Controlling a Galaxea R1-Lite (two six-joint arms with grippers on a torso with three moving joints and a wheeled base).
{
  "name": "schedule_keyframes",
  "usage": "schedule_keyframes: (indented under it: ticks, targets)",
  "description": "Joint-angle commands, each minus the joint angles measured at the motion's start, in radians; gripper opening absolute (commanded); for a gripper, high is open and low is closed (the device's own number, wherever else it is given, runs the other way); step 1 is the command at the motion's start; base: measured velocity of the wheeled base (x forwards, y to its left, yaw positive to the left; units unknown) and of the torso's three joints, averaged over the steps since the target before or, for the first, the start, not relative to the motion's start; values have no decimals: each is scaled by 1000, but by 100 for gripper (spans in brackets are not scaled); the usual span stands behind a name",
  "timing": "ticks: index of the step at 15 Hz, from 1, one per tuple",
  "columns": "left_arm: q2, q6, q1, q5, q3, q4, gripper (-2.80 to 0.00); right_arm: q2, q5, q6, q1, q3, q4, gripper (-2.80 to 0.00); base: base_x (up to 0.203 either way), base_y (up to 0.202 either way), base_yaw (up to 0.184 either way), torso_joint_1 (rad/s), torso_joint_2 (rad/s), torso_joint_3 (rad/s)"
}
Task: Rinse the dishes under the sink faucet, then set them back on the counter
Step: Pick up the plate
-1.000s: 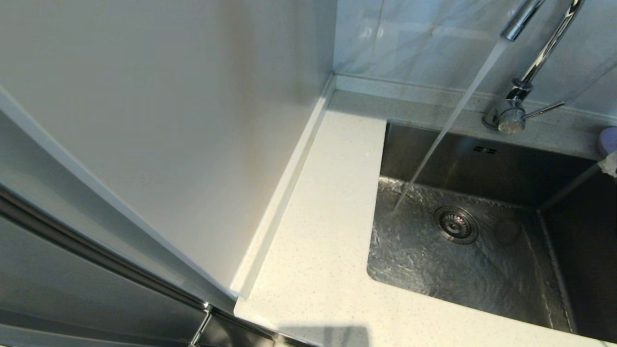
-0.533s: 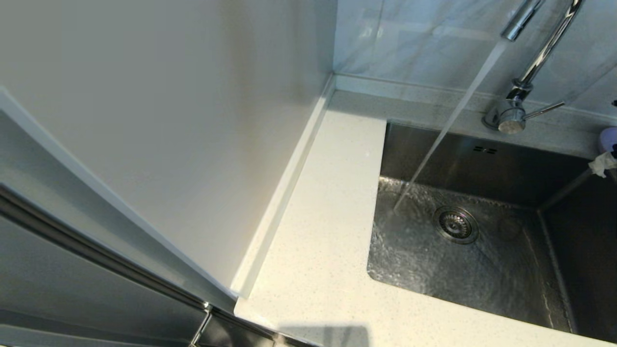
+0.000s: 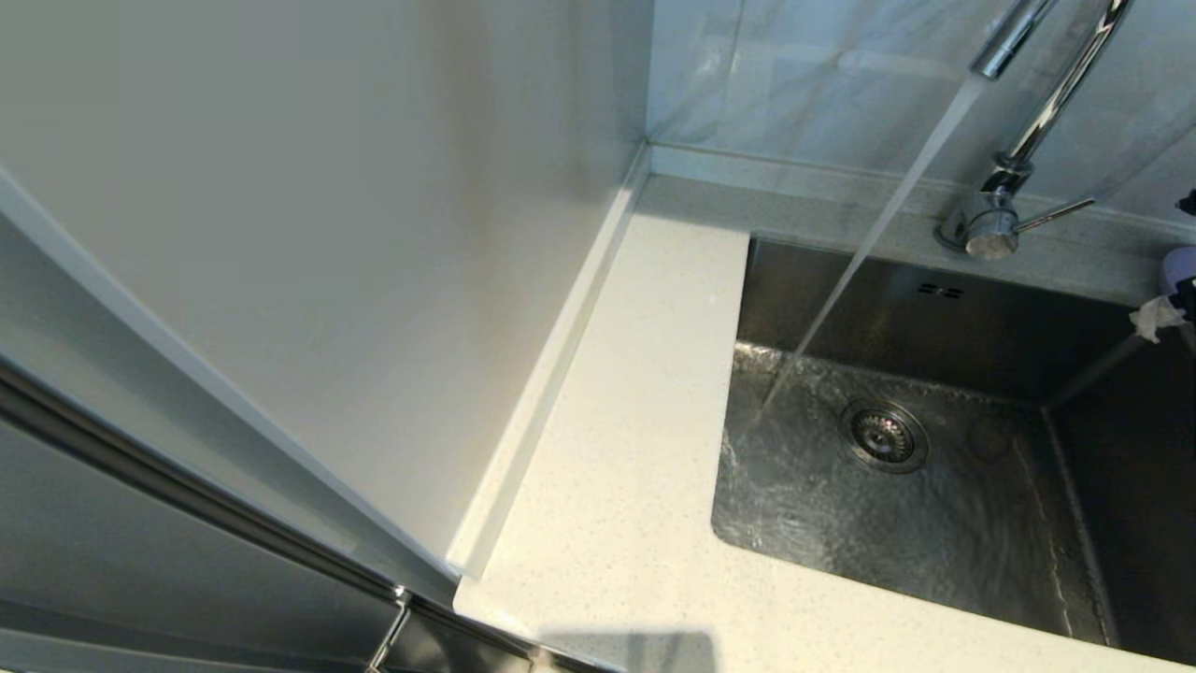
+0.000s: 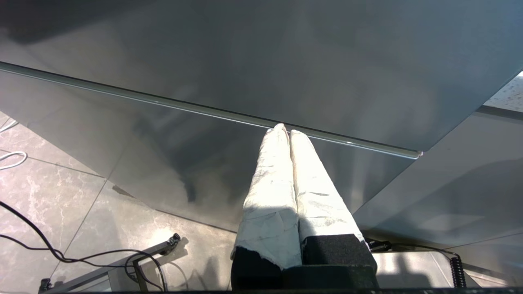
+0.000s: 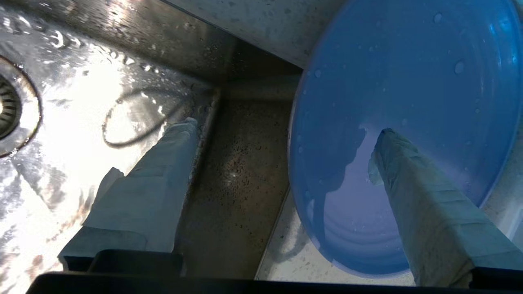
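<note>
A large pale cabinet panel (image 3: 308,280) fills the left of the head view, rising from the counter (image 3: 617,467), a cream-white speckled stone top that wraps around the sink (image 3: 934,533). The sink is a deep steel basin set into the counter's right part, its floor wet and rippling around the round drain strainer (image 3: 884,436). Behind it stands the faucet (image 3: 1046,112), a chrome gooseneck with a thin side lever, and a stream of water (image 3: 869,243) slants from its spout down to the basin floor left of the strainer. At the sink's far right corner lies the plate (image 5: 404,134), a round dish wet with droplets; it rests on the counter with part of its rim jutting over the basin's edge. The right gripper (image 5: 286,126) hangs above that corner with its fingers spread wide, one over the basin floor and the other over the plate's face, and whether that finger touches the plate cannot be told. The left gripper (image 4: 285,131) is parked low in front of a grey cabinet front (image 4: 261,73), its two wrapped fingers pressed together on nothing.
</note>
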Motion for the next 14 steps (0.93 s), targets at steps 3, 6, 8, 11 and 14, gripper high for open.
schedule_keyframes:
  ticks: [3,6,8,11,14]
  targets:
    - [0,-1,0,0,0,0,-280,17,-19,-3,0,0,-10,0,0,0,0,0,0,0]
    - [0,0,0,0,0,0,-280,25,-39,-4,0,0,-25,-280,0,0,0,0,0,0]
    - [0,0,0,0,0,0,-280,27,-39,-4,0,-1,-26,-280,0,0,0,0,0,0]
    - [0,-1,0,0,0,0,-280,30,-39,-4,0,-1,-35,-280,0,0,0,0,0,0]
    - [0,-2,0,0,0,0,-280,38,-39,-4,0,-1,-39,-280,0,0,0,0,0,0]
